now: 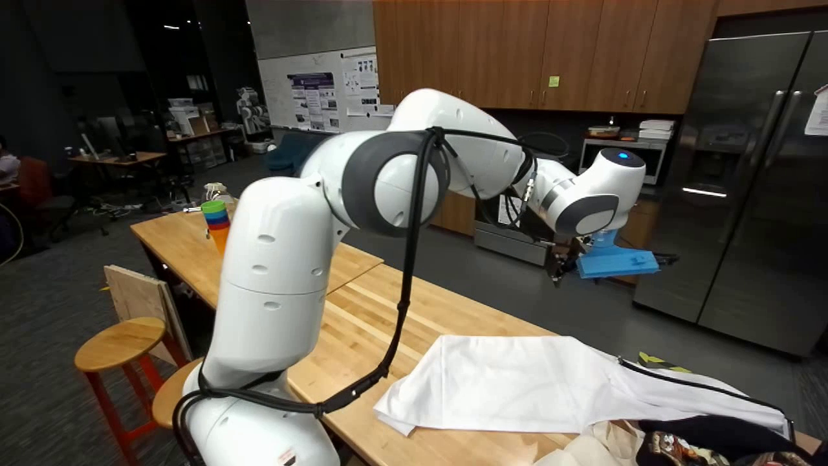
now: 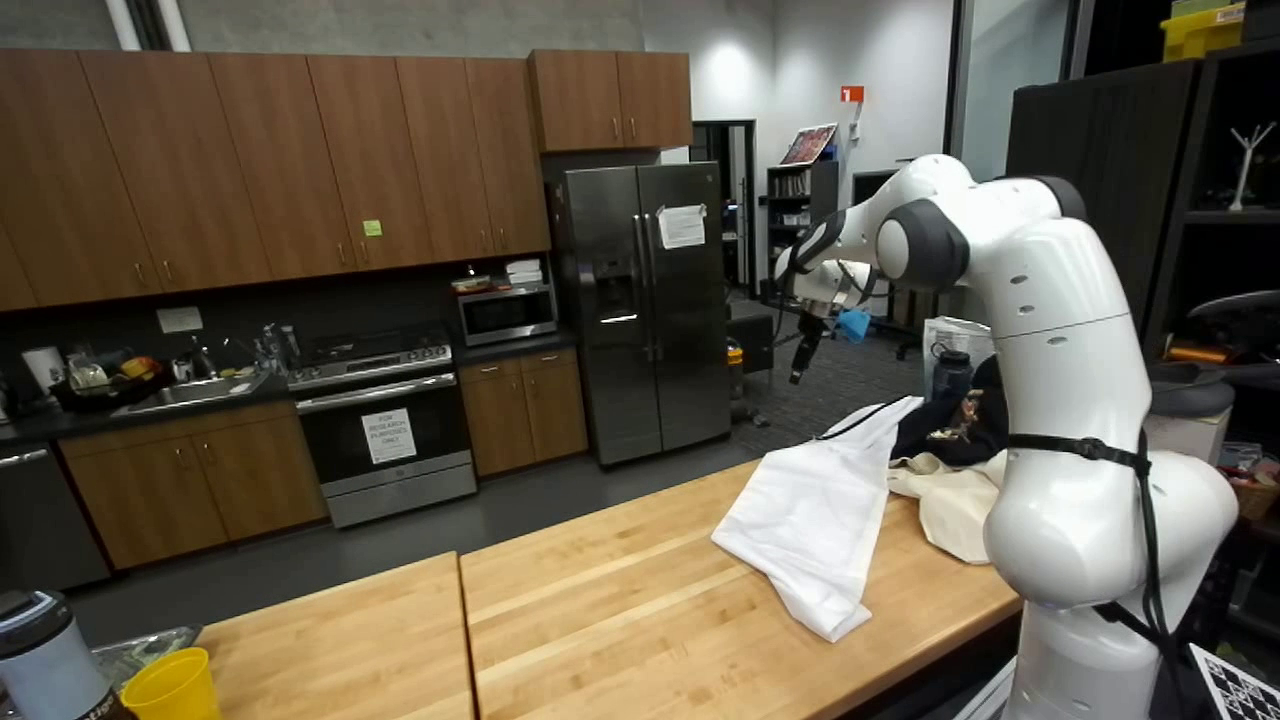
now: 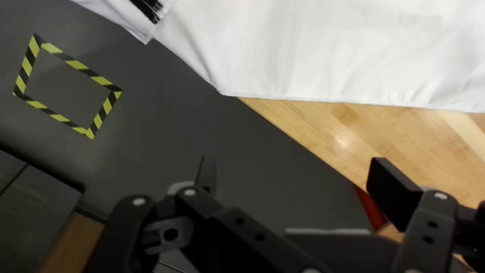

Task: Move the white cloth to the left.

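In the wrist view, the white cloth (image 3: 341, 53) ran past the top and right edges; the bottom edge cropped the pincer (image 3: 297, 178). In an exterior view, the arm (image 2: 1075, 370) hid part of the cream fabric (image 2: 955, 515) at right, and the yellow cup (image 2: 172, 688) was cropped at lower left. In an exterior view, the poster (image 1: 315, 101) at upper left was too small to read.
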Robot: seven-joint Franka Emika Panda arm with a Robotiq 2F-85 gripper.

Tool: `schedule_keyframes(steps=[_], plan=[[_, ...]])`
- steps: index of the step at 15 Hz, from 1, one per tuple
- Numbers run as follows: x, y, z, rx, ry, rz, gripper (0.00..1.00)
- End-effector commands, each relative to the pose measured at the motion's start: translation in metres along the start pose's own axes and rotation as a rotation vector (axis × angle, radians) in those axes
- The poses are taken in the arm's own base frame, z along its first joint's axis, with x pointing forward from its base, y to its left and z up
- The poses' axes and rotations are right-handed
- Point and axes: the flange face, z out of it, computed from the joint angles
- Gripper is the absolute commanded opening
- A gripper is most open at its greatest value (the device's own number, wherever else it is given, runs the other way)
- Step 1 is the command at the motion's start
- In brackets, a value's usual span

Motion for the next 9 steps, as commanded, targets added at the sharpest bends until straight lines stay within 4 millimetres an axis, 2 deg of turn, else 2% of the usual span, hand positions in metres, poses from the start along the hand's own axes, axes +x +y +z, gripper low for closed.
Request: schedule_keyframes(steps=[1,2,6,7,9], plan=[[0.012,0.029,0.001,-0.050,-0.016,0.103,1.00],[0.007,0.018,0.009,-0.027,-0.021,0.072,1.00],[0.009,0.028,0.008,-0.043,-0.018,0.095,1.00],[0.008,0.021,0.011,-0.022,-0.007,0.082,1.00],[0.008,0.021,0.027,-0.073,0.009,0.079,1.00]])
